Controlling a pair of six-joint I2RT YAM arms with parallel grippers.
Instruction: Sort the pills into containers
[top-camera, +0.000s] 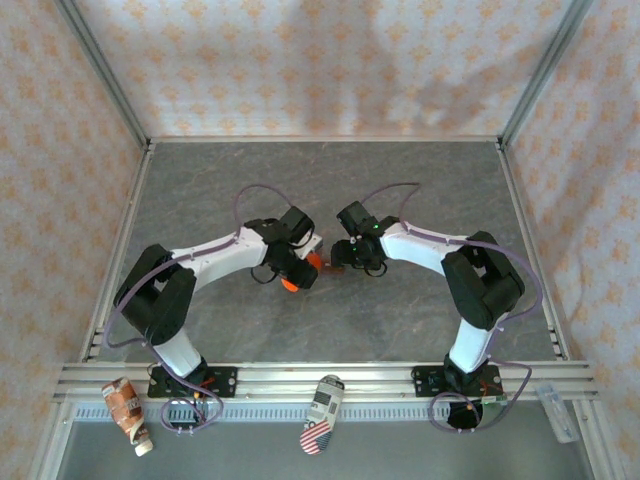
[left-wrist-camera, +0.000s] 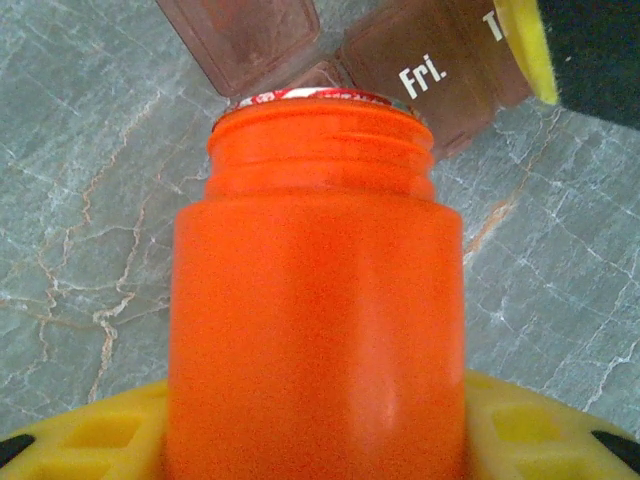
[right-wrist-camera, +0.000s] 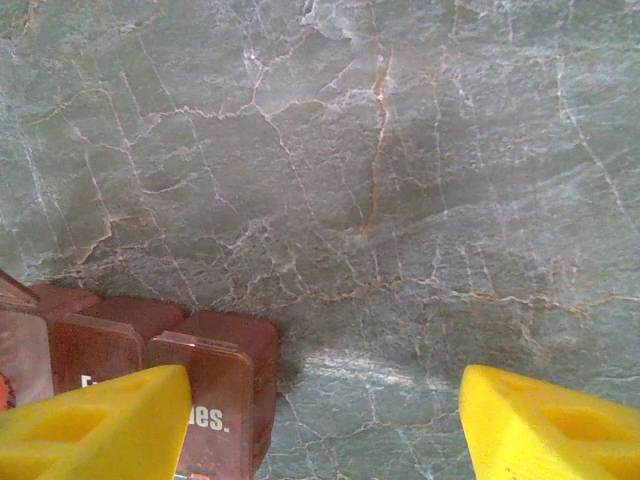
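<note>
Left gripper (left-wrist-camera: 315, 440) is clamping the bottle (left-wrist-camera: 315, 300), tipping its mouth toward the box (left-wrist-camera: 420, 75) mid-table.
Right gripper (right-wrist-camera: 325, 420) is standing spread, grasping nothing; one finger (right-wrist-camera: 100, 425) is hovering over or touching the box's end, I cannot tell which. The box is lying on the table (right-wrist-camera: 400, 200) with a lid (left-wrist-camera: 240, 40) raised. It is probably light, stiff, slick plastic and will be sliding easily; pinching its long sides, clear of the thin lids, looks safest.

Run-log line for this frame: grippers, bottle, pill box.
left gripper: shut on orange bottle | bottle: cap off, mouth toward pill box | right gripper: open, one finger over pill box
</note>
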